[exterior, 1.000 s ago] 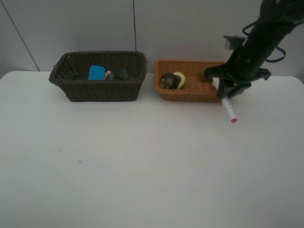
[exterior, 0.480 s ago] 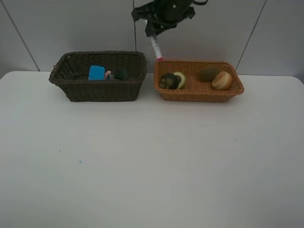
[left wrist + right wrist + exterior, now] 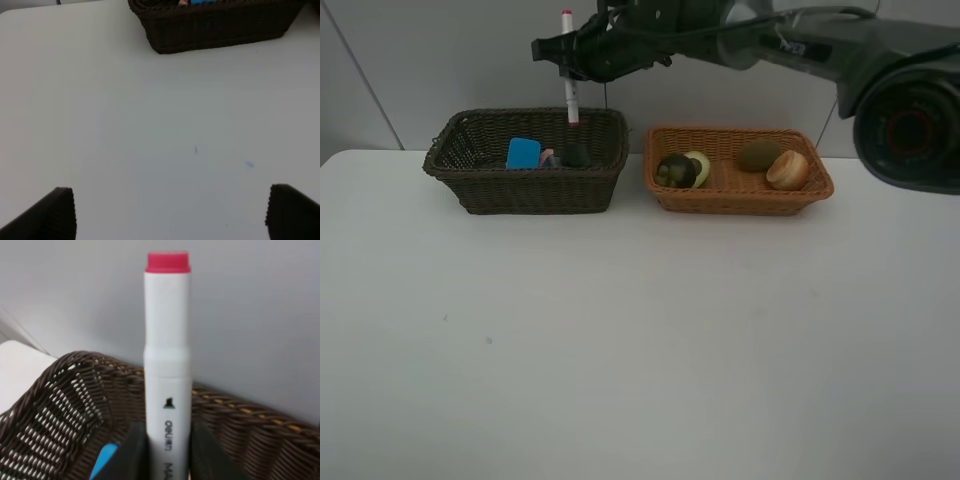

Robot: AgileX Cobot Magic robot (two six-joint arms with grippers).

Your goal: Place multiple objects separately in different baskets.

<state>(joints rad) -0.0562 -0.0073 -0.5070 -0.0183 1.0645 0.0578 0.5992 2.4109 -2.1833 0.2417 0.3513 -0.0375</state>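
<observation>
My right gripper reaches across and is shut on the white marker, held upright over the back of the dark brown basket. In the right wrist view the marker stands between the fingers, pink cap up. The dark basket holds the blue eraser, pink bottle and dark pump bottle. The light tan basket holds the mangosteen, avocado half, kiwi and peach. My left gripper is open and empty over the table.
The two baskets stand side by side at the back of the white table, close to the grey wall. The right arm stretches over the tan basket. The left wrist view shows the dark basket ahead across bare tabletop.
My right gripper carried the marker from the right end of the tan basket leftward to above the dark basket, and the marker turned from pointing down to upright.
</observation>
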